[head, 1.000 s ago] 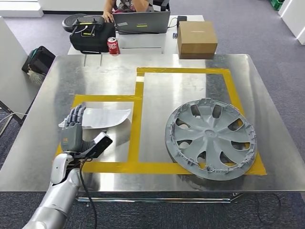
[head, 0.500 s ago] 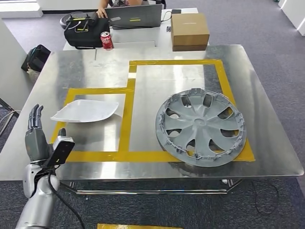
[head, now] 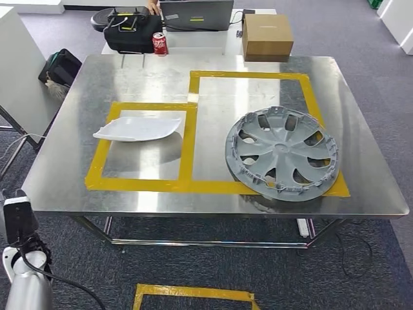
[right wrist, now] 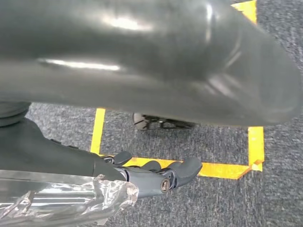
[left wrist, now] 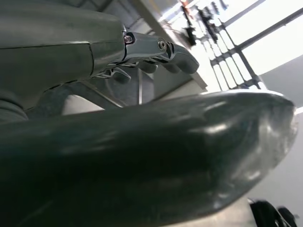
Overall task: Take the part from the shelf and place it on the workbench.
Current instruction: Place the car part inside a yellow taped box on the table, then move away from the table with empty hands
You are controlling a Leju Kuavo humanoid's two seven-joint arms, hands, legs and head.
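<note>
— So, where is the part sitting right now?

— That white curved part [head: 137,127] is lying flat on the bench [head: 73,174], inside the smaller square of yellow tape [head: 187,148], toward the left side. Nothing is touching it.

— And the big grey thing?

— A grey wheel cover [head: 281,153] is resting in the larger taped area on the right, its near edge overlapping the tape line. It is lying well apart from the white part.

— What are the hands doing?

— The left arm [head: 24,284] is hanging low at the near left corner, below the bench edge, with a black box at its wrist. In the left wrist view, the left hand [left wrist: 118,52] is holding nothing; its fingers [left wrist: 168,49] are reaching out straight, close alongside one another, the thumb apart from them. The right hand [right wrist: 143,177] is hanging over grey carpet with yellow floor tape [right wrist: 221,169] beneath it, fingers [right wrist: 185,168] likewise stretched out and holding nothing.

— Anything behind the bench?

— A red can [head: 159,44], a black bag [head: 131,35], a laptop [head: 197,14] and a cardboard box [head: 266,36] are sitting on a desk beyond the far edge, and a person's hand is showing by the laptop.
</note>
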